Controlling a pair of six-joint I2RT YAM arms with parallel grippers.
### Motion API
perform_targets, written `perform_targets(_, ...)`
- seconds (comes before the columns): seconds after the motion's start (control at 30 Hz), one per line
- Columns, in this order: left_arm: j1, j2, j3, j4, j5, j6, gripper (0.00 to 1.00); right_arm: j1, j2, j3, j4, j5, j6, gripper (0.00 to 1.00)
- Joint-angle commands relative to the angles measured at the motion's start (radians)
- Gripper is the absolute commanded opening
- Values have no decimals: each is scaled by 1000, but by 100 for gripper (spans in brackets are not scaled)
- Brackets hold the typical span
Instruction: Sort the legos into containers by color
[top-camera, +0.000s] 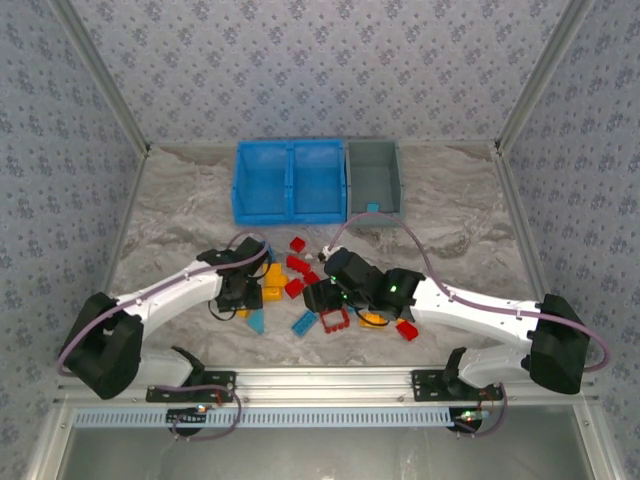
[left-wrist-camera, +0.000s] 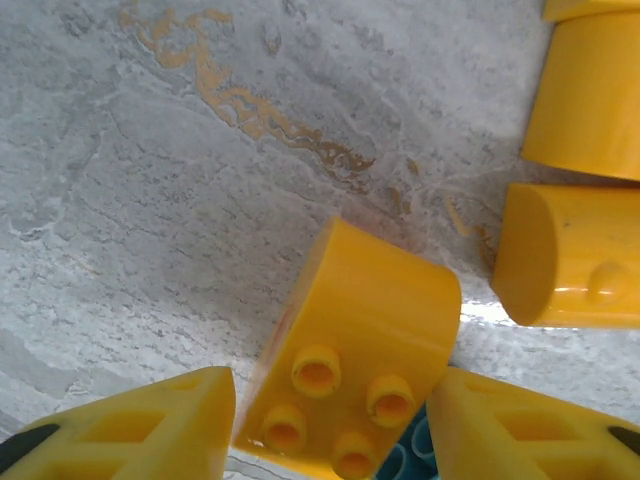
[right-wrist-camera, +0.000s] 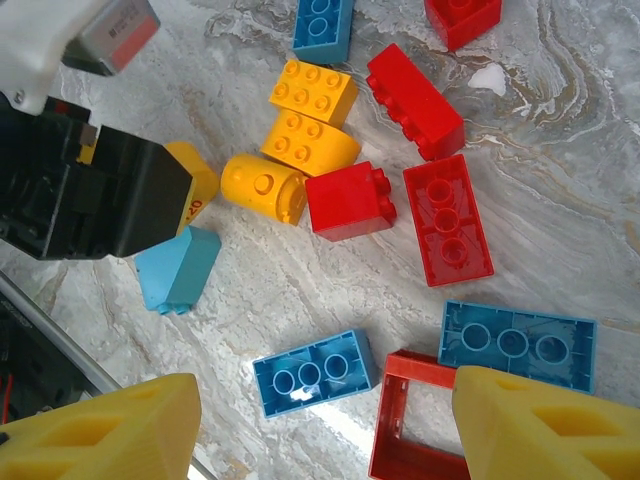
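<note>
Yellow pickup: straddling a rounded yellow brick (left-wrist-camera: 360, 300), 6 o'clock in its wrist view, with the left gripper (left-wrist-camera: 332, 405), half-open, pinch impossible to tell. Holding the right gripper (right-wrist-camera: 325, 420) wide, empty, above a red frame (right-wrist-camera: 425, 368). Next: clamp, lift, carry toward the blue bin (top-camera: 265, 210) at 12 o'clock.

A robot lab test booth: patterned walls (top-camera: 320, 60) enclose a marbled counter (top-camera: 450, 250), with robot arms (top-camera: 170, 293) bolted to a metal rail (top-camera: 320, 380).
</note>
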Motion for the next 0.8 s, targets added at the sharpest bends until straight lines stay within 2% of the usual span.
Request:
perform_targets(0.0, 9, 28, -10, 27, 12, 16, 50, 7, -6, 1, 9, 7, 32, 69)
perform_targets(0.07, 8, 47, -8, 34, 8, 16, 47, 8, 1, 7, 6, 8, 33, 69)
perform_targets(0.2, 9, 37, 4, 42, -22, 18, 34, 14, -4, 12, -4, 22, 34, 68)
perform_targets(0.33, 10, -25, 79, -18, -84, 28, 30, 31, -23, 34, -16, 60, 6, 68)
perform_targets(0.43, 25, -32, 205, -52, -98, 69, 30, 38, -46, 66, -17, 134, -40, 67)
perform_targets(0.6, 83, 126, 469, -37, -67, 153, 30, 27, -32, 166, -30, 282, -107, 67)
perform_targets(0.77, 146, 351, 720, -7, -63, 218, 29, -33, 17, 246, -51, 314, -120, 67)
